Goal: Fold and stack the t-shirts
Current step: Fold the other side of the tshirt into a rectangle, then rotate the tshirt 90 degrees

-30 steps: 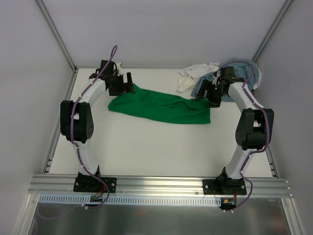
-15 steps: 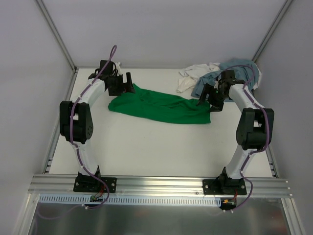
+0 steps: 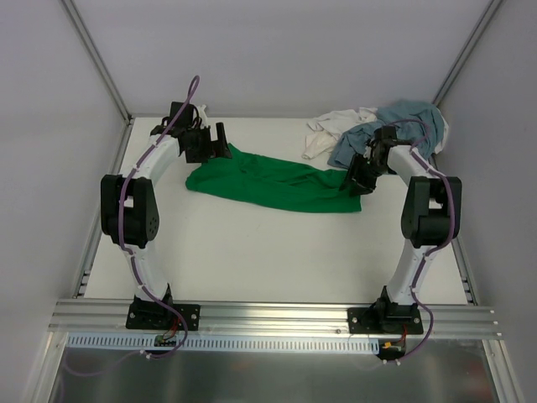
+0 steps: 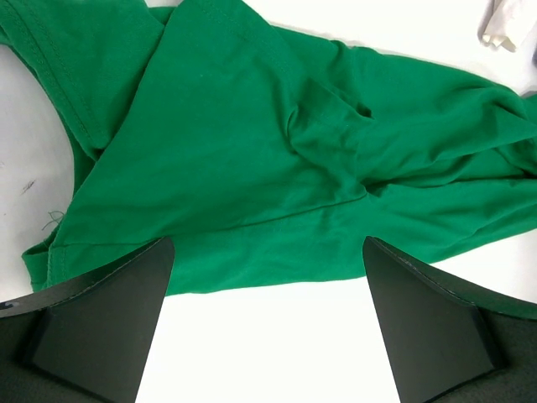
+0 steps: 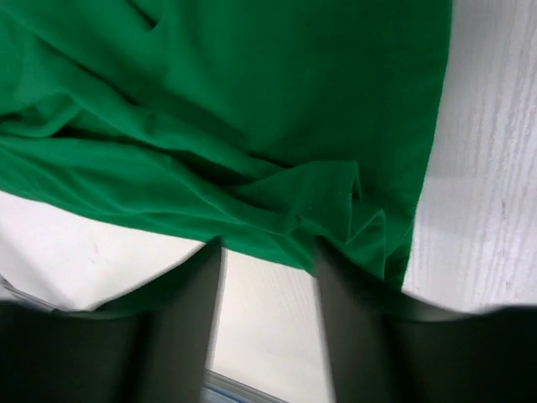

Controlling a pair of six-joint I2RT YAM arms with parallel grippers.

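shirts: 3 — green t-shirt (image 3: 277,180), grey-blue t-shirt (image 3: 415,117), white t-shirt (image 3: 331,130) | soft cloth, stitched hems, rumpled | green lies as a long creased band across the far half of the table (image 3: 252,252); other two heaped touching at far right | left gripper (image 4: 267,252) spread wide over green's left end | right gripper (image 5: 268,245) at its right hem — hold cannot be told

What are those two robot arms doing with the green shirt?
They seem to be starting to fold it. The green t-shirt lies crumpled across the table. The left gripper hovers wide open over one end, holding nothing. The right gripper is down at the other end, fingers at the cloth's edge; whether it grips is unclear. The white t-shirt and grey-blue t-shirt lie heaped in the far right corner.
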